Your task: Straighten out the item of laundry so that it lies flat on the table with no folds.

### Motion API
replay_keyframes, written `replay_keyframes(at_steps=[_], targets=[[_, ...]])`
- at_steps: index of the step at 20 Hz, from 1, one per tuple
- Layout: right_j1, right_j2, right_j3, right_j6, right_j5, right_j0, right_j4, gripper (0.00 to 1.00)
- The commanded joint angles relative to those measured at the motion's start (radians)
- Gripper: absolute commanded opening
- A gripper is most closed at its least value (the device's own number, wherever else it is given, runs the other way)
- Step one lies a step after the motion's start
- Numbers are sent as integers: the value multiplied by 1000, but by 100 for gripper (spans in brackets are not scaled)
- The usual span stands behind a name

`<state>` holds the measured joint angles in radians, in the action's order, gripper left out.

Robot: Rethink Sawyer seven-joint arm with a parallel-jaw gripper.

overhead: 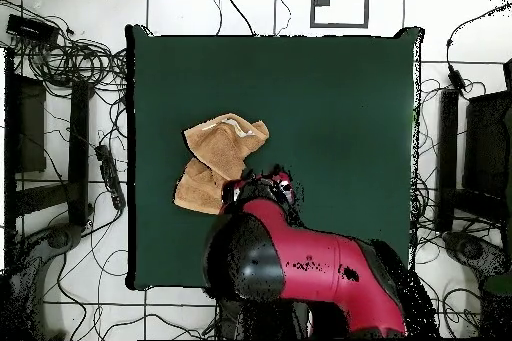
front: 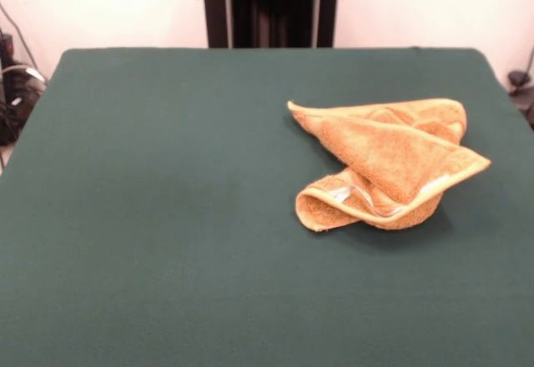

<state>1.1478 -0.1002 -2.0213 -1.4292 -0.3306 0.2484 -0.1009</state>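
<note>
The orange-tan towel [front: 385,163] lies crumpled on the right half of the dark green table [front: 167,217] in the front view. It is folded over itself in several layers, with a rolled edge at the front and a pale border band showing. In the overhead view the towel [overhead: 220,157] lies at the table's [overhead: 340,107] left side. The red and black arm [overhead: 300,257] reaches in from the bottom, and its gripper end [overhead: 262,187] sits just right of the towel, seen from above. The front view shows no gripper.
The black pedestal [front: 271,4] stands behind the table's far edge. Cables and dark equipment [overhead: 60,137] lie on the floor to the left of the table in the overhead view, and more gear [overhead: 470,157] is on the right.
</note>
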Motion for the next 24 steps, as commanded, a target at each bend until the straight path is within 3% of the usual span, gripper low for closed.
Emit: replay_keyframes(at_steps=[1, 24], targets=[[-121, 71, 107, -326, 4, -96, 74, 100], [-285, 132, 347, -315, -16, -203, 165, 100]])
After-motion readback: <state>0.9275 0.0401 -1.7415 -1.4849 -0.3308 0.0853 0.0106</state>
